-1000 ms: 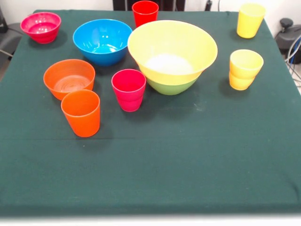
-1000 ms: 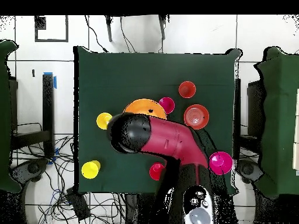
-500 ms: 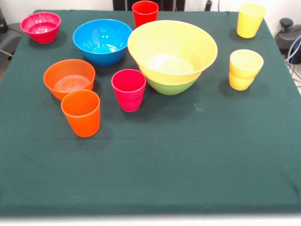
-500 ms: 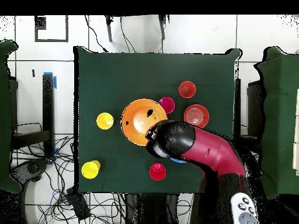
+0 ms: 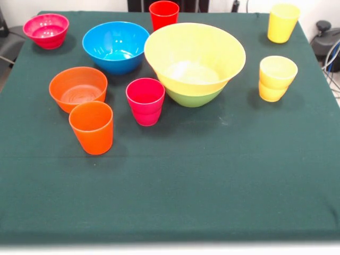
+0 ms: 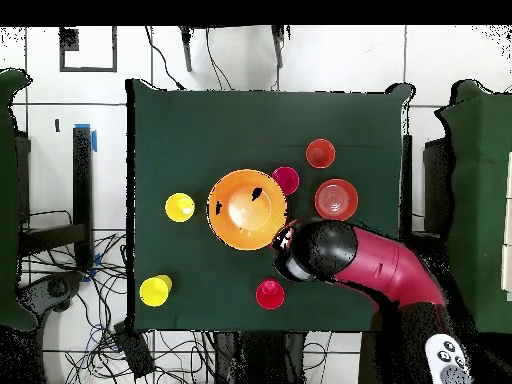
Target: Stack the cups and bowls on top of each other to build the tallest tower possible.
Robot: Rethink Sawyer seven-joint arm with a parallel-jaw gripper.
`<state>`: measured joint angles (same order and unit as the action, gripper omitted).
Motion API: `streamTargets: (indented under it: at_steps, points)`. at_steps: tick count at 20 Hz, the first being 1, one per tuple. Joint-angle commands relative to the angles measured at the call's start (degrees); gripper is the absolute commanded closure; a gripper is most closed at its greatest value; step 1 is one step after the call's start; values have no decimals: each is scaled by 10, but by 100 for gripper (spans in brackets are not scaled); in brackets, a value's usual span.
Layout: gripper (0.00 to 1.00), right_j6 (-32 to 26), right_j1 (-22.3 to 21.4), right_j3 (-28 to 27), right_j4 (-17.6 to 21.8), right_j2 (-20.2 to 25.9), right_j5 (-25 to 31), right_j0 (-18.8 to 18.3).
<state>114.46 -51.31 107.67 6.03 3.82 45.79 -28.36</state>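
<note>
The yellow bowl [image 5: 194, 57] sits nested in the green bowl [image 5: 194, 98] on the desk [image 5: 212, 175]; the end effector is empty, but whether it is open or closed cannot be told.

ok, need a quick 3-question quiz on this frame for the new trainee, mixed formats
1. True or false: the yellow bowl sits nested in the green bowl.
2. Multiple choice: which cup stands nearest the orange bowl in the front view? A) the red cup B) the orange cup C) the far yellow cup
3. Fill in: in the overhead view, the arm covers the ____ bowl.

Key: 1 true; 2 B; 3 blue
</note>
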Motion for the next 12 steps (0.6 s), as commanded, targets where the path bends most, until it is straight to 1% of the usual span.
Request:
streamTargets:
  at_steps: [1, 4, 10, 12]
  points:
    - [0, -142, 54, 13, 82, 99, -61, -21]
    - [0, -139, 56, 6, 98, 108, -56, -31]
    - [0, -123, 72, -1, 137, 124, -73, -50]
    - [0, -121, 86, -8, 148, 130, -80, -57]
